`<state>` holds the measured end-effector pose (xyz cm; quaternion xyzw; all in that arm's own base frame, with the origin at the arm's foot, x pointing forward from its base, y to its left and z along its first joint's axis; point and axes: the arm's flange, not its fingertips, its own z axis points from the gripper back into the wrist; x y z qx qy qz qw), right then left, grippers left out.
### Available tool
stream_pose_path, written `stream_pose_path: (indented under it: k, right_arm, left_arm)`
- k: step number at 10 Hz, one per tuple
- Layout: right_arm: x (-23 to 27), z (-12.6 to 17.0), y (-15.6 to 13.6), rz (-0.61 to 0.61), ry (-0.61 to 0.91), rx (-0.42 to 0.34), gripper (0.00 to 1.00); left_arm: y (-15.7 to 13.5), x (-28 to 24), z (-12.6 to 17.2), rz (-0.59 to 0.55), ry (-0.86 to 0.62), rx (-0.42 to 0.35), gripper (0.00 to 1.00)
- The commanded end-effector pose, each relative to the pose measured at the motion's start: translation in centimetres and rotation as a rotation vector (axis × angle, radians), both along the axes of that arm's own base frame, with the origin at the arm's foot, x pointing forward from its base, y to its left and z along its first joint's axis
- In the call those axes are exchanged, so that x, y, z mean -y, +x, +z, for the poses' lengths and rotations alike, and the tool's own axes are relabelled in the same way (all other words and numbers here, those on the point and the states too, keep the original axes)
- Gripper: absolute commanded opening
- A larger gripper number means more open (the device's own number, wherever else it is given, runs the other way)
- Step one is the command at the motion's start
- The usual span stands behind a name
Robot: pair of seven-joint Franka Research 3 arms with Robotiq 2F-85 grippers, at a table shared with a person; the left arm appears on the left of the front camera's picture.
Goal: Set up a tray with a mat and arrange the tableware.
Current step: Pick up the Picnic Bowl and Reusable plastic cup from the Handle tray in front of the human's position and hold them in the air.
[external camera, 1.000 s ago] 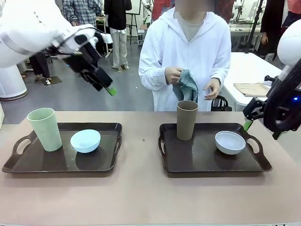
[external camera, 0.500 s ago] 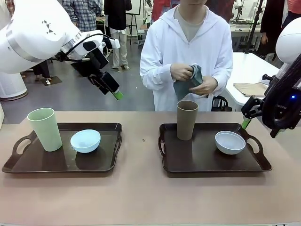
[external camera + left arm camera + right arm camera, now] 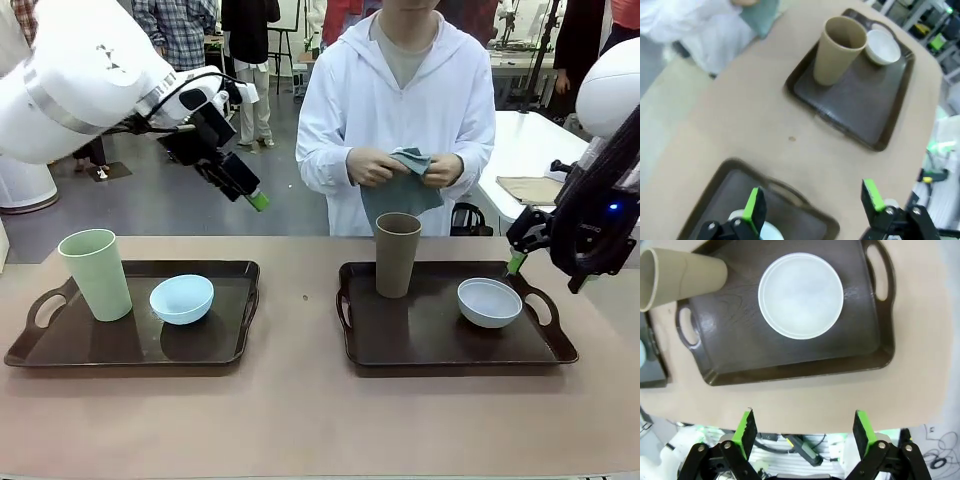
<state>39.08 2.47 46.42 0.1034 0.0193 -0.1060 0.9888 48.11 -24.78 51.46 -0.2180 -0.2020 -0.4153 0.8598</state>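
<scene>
Tableware stands in two sets on the table.

Front view: the pale green cup and the light blue bowl sit on the left tray, apart from each other. The brown cup and the white bowl sit likewise on the right tray. No mat lies under either set. At the far side, the person's hands pinch a grey-green cloth at chest height, above the brown cup and clear of it. The left gripper hangs high over the far edge of the table, carrying nothing. The right gripper hovers just beside the right tray's far corner.

Left wrist view: the left gripper's green pads stand spread with nothing between them. It looks down on the left tray's end, with the right tray, brown cup and white bowl farther off.

Right wrist view: the right gripper's pads are also spread and empty, above the table edge. The white bowl lies on the tray beyond, with the brown cup beside it.

Assessment: the mat step is not yet done. The cloth is probably the mat, and it is not yet laid. Next, one tray would likely need clearing, or the cloth must be taken by a free edge.
</scene>
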Motion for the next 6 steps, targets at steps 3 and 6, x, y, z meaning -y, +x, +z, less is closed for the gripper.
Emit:
stream_pose_path:
  k: [3, 6]
  right_arm:
    - [-1.6, -2.9, 4.6, -0.100, -0.127, -0.045, 1.00]
    - [-2.1, -4.1, 6.1, -0.158, -0.182, -0.028, 1.00]
  left_arm:
    - [5.2, 3.8, -1.8, -0.347, -0.123, 0.119, 1.00]
    - [8.8, 8.3, -4.0, -0.495, -0.092, 0.187, 1.00]
